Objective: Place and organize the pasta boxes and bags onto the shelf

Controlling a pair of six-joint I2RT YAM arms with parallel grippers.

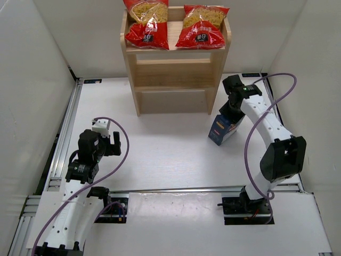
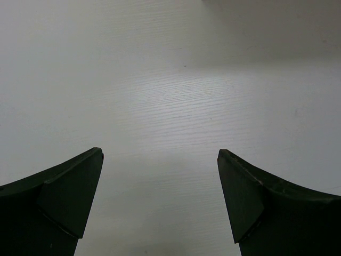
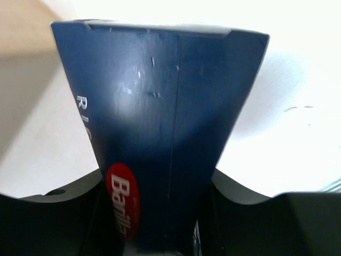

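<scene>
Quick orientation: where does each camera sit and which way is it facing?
Top external: above and behind the bases, looking down at table, shelf and both arms.
Left wrist: on that wrist, facing bare table; open left gripper shows.
Right wrist: on that wrist, looking along the blue box, right gripper shut on it.
Shared: top and right wrist both show the blue box.

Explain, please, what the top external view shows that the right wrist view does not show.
Only the top external view shows the tiers of the shelf, the two red bags lying on the top one, and the left gripper, open over the white table. Only the right wrist view shows the white lettering on the red label close up. Both show the dark blue box clamped in the right gripper, and that table.
</scene>
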